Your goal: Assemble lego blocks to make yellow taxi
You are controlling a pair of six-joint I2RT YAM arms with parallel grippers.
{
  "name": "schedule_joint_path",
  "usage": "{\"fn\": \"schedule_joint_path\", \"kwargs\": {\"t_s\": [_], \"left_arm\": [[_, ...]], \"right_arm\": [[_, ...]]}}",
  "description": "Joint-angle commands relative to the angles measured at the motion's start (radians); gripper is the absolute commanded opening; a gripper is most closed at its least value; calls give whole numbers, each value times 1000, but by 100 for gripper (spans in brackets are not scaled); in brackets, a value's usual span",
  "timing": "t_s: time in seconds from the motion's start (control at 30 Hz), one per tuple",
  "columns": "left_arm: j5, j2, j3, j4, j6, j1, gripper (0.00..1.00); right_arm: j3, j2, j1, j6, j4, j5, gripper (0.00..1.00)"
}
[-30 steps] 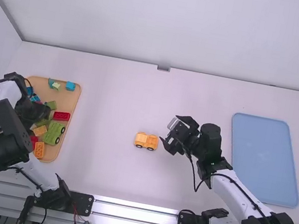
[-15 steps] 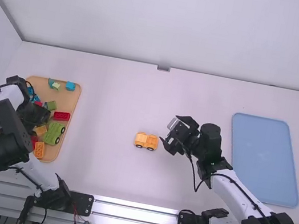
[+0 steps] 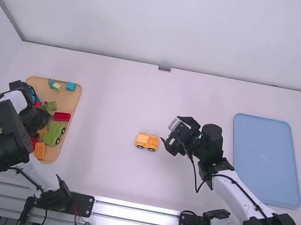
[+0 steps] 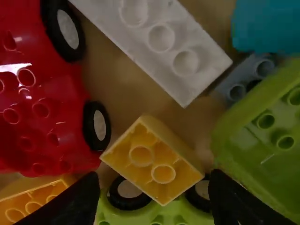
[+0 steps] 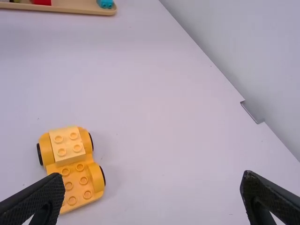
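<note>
Hovering low over the tan tray (image 3: 69, 102): left gripper (image 3: 34, 120), open, fingers well apart, yellow brick (image 4: 152, 161) showing between them in the wrist view
Yellow brick: lies hollow side up among the loose stuff, overlaps the wheels of a lime wheeled base (image 4: 157, 215) from that angle, can't tell if touching
Red wheeled piece (image 4: 49, 119): sits near the yellow brick, also in the tray, studs facing the camera
White brick (image 4: 161, 40): tubes up, near the red wheeled piece, with a hollow green piece (image 4: 265, 136) on the yellow brick's other side
Taxi build (image 3: 147, 141): stands on the bench (image 3: 116, 106) between the two trays, yellow wheeled base with a paler 2x2 brick (image 5: 68, 144) on one end, studs up
Right gripper (image 3: 170, 130): open too, fingers spread wide, just beside the taxi build
Blue tray (image 3: 267, 162): lies flat over past the right gripper, well apart from the taxi build
</note>
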Motion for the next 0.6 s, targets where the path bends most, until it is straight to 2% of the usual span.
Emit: {"fn": "schedule_joint_path", "kwargs": {"t_s": [0.0, 0.17, 0.4, 0.57], "left_arm": [[-34, -3, -9, 14, -81, -5, 63], [-35, -3, -13, 43, -130, -5, 60], [56, -3, -74, 144, -147, -6, 59], [66, -3, -92, 148, -179, -5, 57]], "right_arm": [[-2, -10, 0, 6, 0, -2, 99], [-2, -10, 0, 6, 0, -2, 99], [-2, -10, 0, 6, 0, -1, 99], [-2, -10, 0, 6, 0, -1, 99]]}}
